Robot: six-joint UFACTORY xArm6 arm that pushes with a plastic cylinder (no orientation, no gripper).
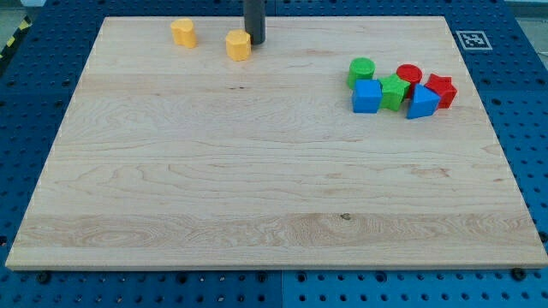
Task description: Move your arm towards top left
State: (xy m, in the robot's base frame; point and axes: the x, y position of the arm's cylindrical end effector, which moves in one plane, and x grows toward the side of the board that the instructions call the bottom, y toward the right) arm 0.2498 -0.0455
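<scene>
Rod only on this rig, no claw to open or close, so my tip (255, 42) is all I steer: it sits at the top centre of the wooden board (257, 197), touching the right side of a yellow block (238, 44). Another yellow block (182, 32) lies further left. Going upper left likely shoves that nearer one along. Green, blue and red blocks cluster well apart at upper right.

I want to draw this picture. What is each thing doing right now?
My tip: at the view's top, right beside one yellow block.
Other yellow block: alone, further left.
Green blocks, blue blocks, red blocks: bunched together at the view's right.
Board: flat.
</scene>
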